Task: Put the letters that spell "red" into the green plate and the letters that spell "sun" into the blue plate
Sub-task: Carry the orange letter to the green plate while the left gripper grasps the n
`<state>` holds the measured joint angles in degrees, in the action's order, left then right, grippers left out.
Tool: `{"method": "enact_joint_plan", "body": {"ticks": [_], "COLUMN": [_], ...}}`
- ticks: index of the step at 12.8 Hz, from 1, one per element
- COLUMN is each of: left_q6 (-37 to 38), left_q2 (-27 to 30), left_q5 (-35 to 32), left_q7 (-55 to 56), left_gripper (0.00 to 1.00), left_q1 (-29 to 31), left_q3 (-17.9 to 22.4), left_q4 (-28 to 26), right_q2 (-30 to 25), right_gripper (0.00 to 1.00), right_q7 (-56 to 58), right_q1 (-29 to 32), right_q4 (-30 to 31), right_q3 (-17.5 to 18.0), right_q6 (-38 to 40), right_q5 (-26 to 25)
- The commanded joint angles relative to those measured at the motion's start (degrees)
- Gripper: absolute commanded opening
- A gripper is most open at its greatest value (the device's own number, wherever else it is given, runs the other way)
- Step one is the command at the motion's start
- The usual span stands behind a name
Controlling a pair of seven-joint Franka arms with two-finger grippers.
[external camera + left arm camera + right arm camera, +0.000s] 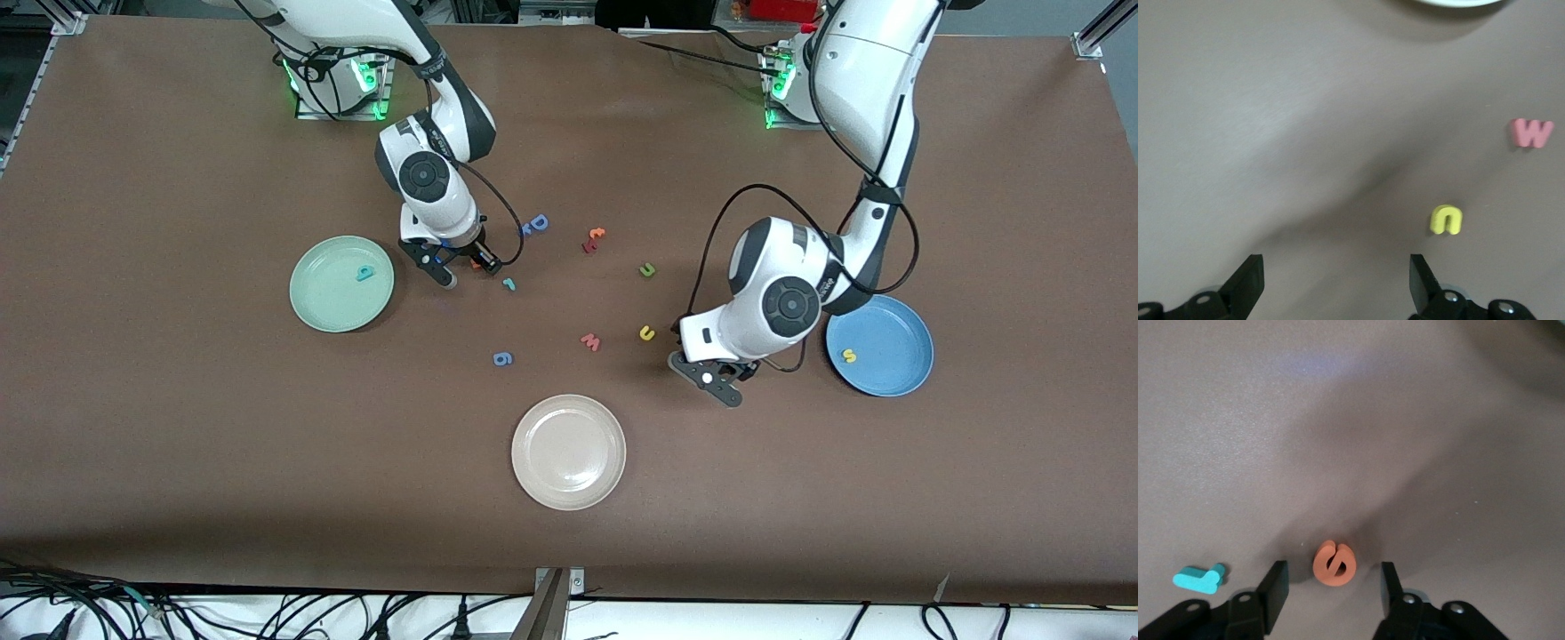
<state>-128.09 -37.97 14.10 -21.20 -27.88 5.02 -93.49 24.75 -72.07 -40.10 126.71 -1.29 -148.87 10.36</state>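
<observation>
The right gripper [463, 269] is lowered to the table beside the green plate [313, 302], its fingers [1275, 590] set partly apart on either side of the orange "e" [1334, 563]; no contact with the foam is seen, so the letter lies between them ungripped. The teal "r" [508, 284] lies just beside, a little nearer the front camera. A teal "d" [364, 273] rests in the green plate. The left gripper [718, 384] is held low over bare table near the blue plate [898, 360], fingers [1248, 283] spread wide and empty. A yellow "s" [850, 356] lies in the blue plate. The yellow "u" [647, 333] lies near the left gripper, and a small letter [648, 269], possibly the green "n", lies farther from the camera.
</observation>
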Motion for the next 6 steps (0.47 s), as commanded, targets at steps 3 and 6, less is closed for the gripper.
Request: {"method": "enact_joint_plan", "body": {"ticks": [3, 6], "left_q6": [-3.2, -3.3], "left_q2": [-1.9, -2.8], "left_q5": [0.7, 0.9], "left_q7": [-10.7, -9.0], "left_gripper": [0.98, 0.98], "left_q1": [-1.6, -1.7], "left_q3": [-0.3, -1.9], "left_q4": [2.3, 2.2], "right_q2": [-0.3, -0.1], "right_gripper": [0.52, 0.47], "right_q7": [-0.5, -0.5], "right_q1": [-0.6, -0.7], "right_q4": [0.9, 1.3], "right_q3": [-0.3, -0.3], "right_q6": [-1.6, -1.8], "right_q5": [0.7, 0.6]}}
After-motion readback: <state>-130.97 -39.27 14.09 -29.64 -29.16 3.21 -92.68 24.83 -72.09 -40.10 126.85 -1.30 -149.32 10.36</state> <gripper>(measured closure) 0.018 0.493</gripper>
